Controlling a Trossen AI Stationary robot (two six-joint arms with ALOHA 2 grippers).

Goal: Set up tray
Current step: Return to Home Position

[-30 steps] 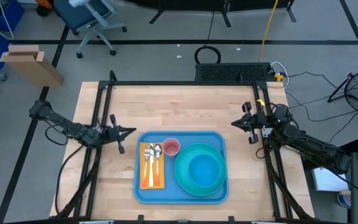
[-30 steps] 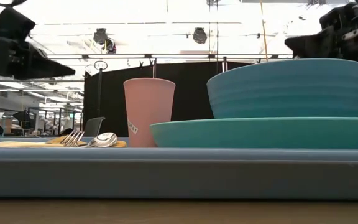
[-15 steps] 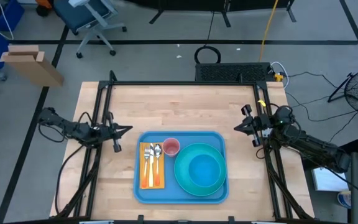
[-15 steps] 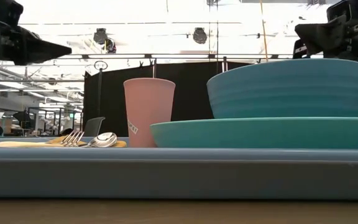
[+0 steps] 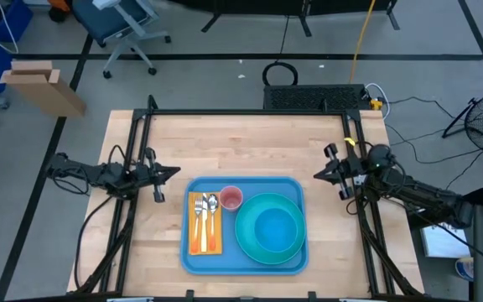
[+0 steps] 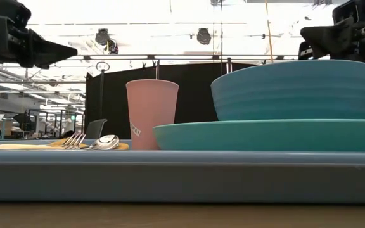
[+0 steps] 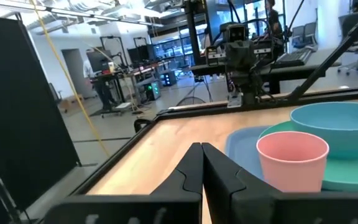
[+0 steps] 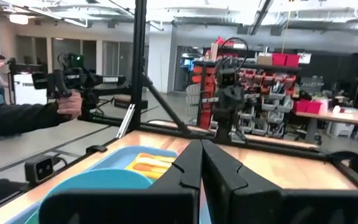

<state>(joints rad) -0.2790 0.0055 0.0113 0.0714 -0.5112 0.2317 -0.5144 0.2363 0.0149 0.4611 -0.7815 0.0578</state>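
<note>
The blue tray lies flat on the table's near middle. On it rest a teal plate carrying a teal bowl, a pink cup standing upright, and a yellow napkin with a fork and spoon on top. My left gripper hovers shut just left of the tray's far left corner. My right gripper hovers shut off the tray's far right corner. Each wrist view shows its own fingers closed together, the left gripper and the right gripper.
Black frame rails run along the table's left, right and far sides. Bare wood lies between the tray and the far edge. A person's sleeved arm holding a device shows beyond the table in the right wrist view.
Both grippers have barely shifted sideways, and both sit higher in the low view. Their fingers stay shut. Nothing on the tray has moved.
</note>
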